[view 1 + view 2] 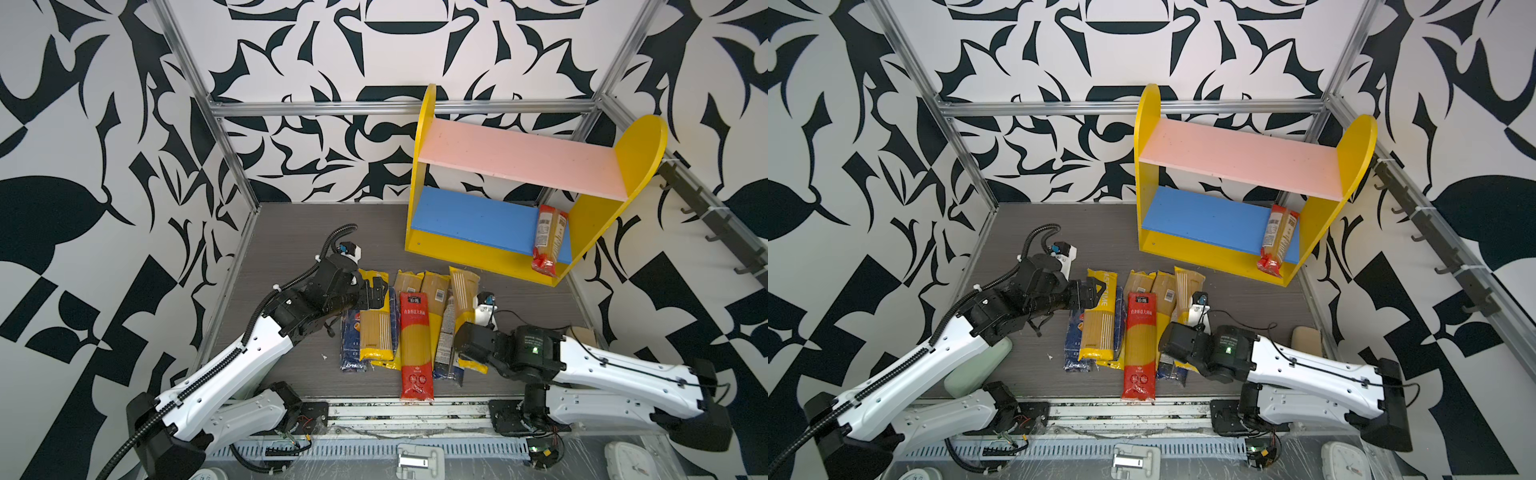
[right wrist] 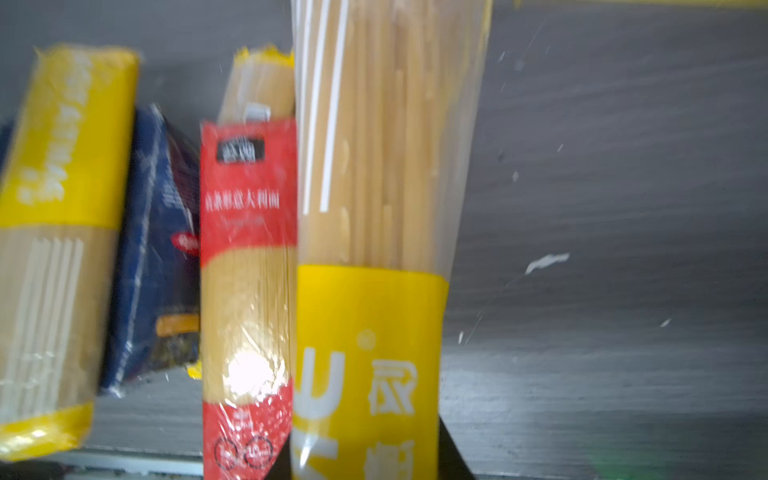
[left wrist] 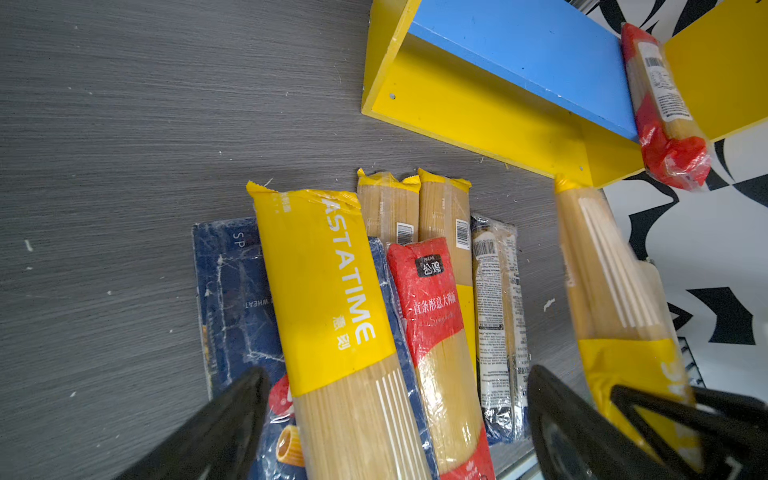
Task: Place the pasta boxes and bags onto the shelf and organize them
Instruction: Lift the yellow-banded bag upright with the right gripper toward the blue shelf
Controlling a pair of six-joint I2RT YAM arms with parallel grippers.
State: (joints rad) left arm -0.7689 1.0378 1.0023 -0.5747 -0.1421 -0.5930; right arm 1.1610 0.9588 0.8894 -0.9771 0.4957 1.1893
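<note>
The held bag (image 2: pixel 374 166), clear with yellow ends, sits in the right claw (image 2: pixel 365 453). The claw's fingers press the bag's near yellow band from both sides, and its far end points toward the shelf (image 1: pixel 636 158).

Just left of it the other packs lie side by side near the middle of the table's front edge. There is a dark bag (image 1: pixel 446 336) and a red bag (image 1: pixel 415 345), which lies on top and reaches closest to that edge. Two yellow-tipped bags (image 1: pixel 409 284) lie behind the red bag. Further left are a narrow box (image 3: pixel 384 270), a PASTATIME bag (image 3: pixel 332 291) and, under that, the wide box (image 3: pixel 232 291) at the pile's left side.

The shelf stands at the table's far right corner, turned a little. A shelf bag (image 1: pixel 548 239) with red ends lies on its blue board (image 1: pixel 469 216) against the right side panel. The bag's near end overhangs the front.

The left claw (image 3: pixel 397 374) is spread wide and grips nothing. It hangs above the far left part of the pile, over the PASTATIME bag and the boxes. The table (image 1: pixel 291 232) is grey wood-grain.
</note>
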